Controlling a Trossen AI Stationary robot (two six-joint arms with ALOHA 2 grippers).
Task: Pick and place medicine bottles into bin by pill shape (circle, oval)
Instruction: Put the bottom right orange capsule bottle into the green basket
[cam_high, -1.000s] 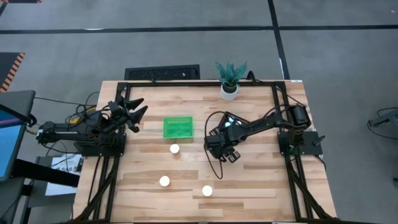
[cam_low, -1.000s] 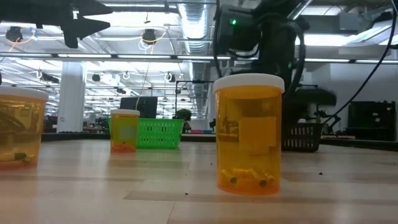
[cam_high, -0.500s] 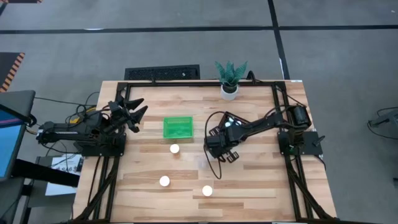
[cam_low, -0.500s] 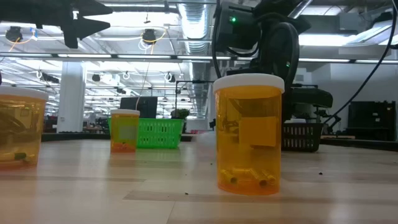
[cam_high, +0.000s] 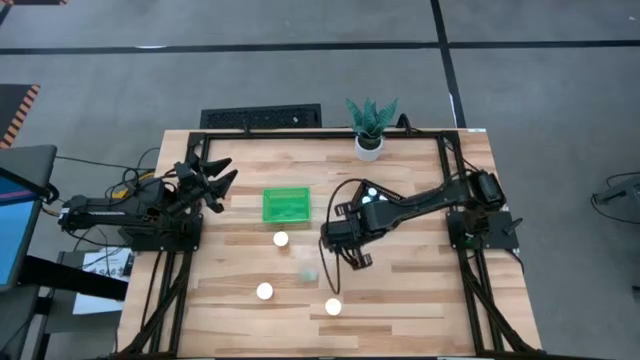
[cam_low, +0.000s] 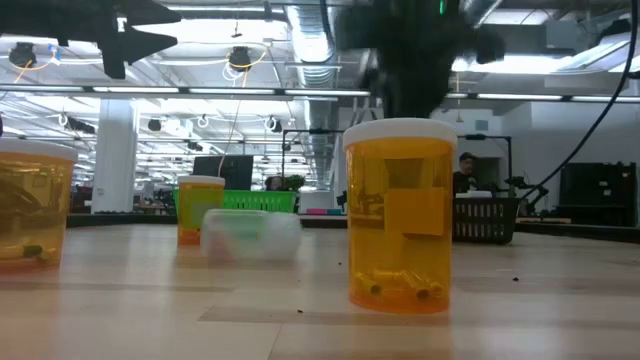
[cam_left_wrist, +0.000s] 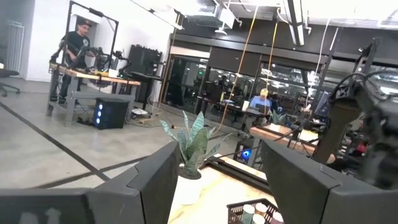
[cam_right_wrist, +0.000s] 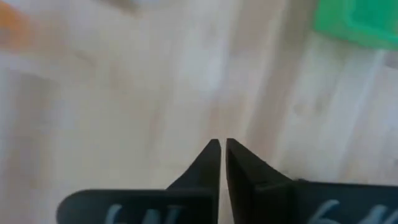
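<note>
The right gripper (cam_high: 338, 240) sits just right of centre in the overhead picture, its two dark fingers (cam_right_wrist: 208, 163) pressed together with nothing between them. Its arm reaches in from the right edge of the table (cam_high: 420, 290), elbow raised, wrist angled down toward the boards.

Just below and left of it lies a faint, blurred bottle (cam_high: 309, 272) on its side; from table height the same bottle (cam_low: 250, 234) shows as a pale smear with its long axis running level, left to right across the frame.

Three more medicine bottles (cam_high: 281, 239) stand upright, white caps up: one below the green bin (cam_high: 286, 205), two nearer the lower edge. In the low picture the nearest upright one (cam_low: 400, 215) stands at centre, with pills at its bottom.

The left gripper (cam_high: 212, 172) hangs at the table's left edge, fingers spread wide, holding nothing. A potted plant (cam_high: 370, 125) stands at the top edge.
</note>
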